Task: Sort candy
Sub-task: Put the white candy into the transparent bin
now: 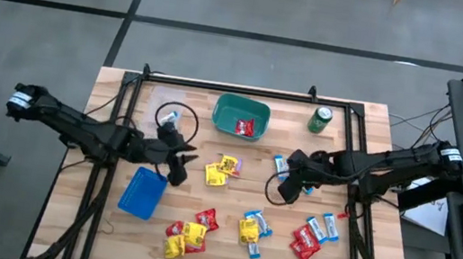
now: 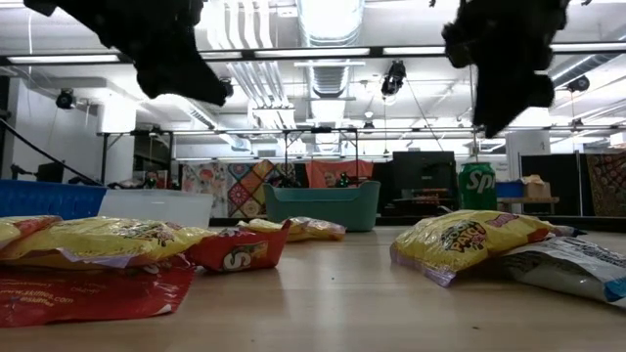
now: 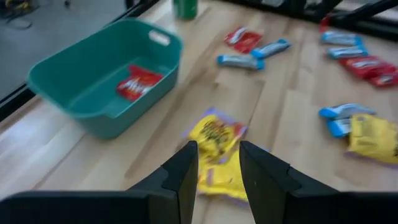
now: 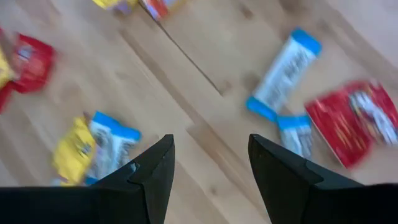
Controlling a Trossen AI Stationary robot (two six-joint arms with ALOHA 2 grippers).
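- Overhead, the left gripper [image 1: 179, 169] hovers beside the yellow packets [image 1: 220, 171] at mid-table, the blue tray [image 1: 142, 193] just below it. The right gripper [image 1: 290, 189] hangs near a blue-and-white wrapper [image 1: 280, 164]. The rest of the candy lies scattered along the table's near half; one red packet [image 1: 244, 128] already sits in the teal bin [image 1: 227, 106].
- From table height, both arms hang above the wood, clear of the sweets; the green can [image 2: 477, 186] stands far back, beside the bin.
- Past the left wrist, the fingers [image 3: 184, 173] stand slightly apart, holding nothing, with a yellow packet [image 3: 216, 134] just ahead. My guess: a narrow opening on a crinkly wrapper may pinch a corner and slip, or drag the second packet along.
- Past the right wrist, the fingers [image 4: 154, 171] are about half open and empty over bare wood, between mixed packets. Overlapping kinds nearby could mean two get grabbed together.
- The frame rails near both arms could hamper reaches to the edges.
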